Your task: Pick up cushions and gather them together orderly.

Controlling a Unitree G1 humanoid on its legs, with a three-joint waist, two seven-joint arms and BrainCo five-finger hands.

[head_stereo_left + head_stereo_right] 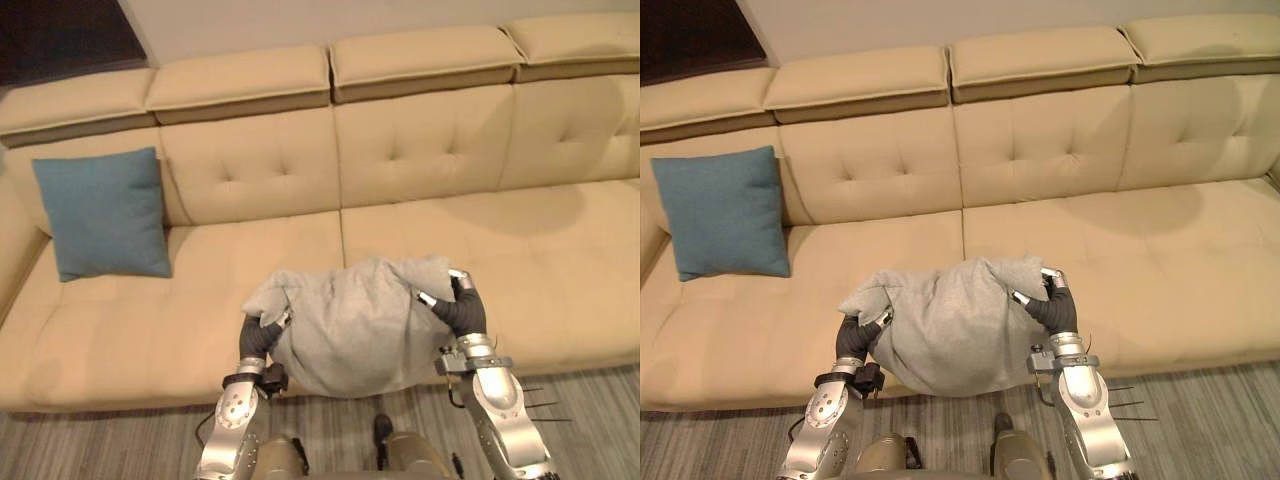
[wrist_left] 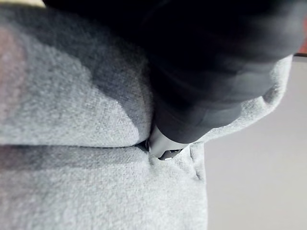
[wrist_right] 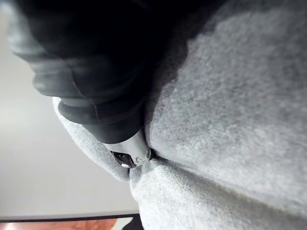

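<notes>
Gripping grey cushion [image 1: 350,325] at lower centre with left hand [image 1: 262,335] and right hand [image 1: 458,305], both curled into its fabric; not yet gathered beside blue cushion [image 1: 105,212], upper left on sofa [image 1: 500,230].

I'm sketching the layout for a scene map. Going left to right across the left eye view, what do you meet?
Blue cushion leaning against the sofa → left hand → grey cushion, gripped from both sides → right hand.
</notes>
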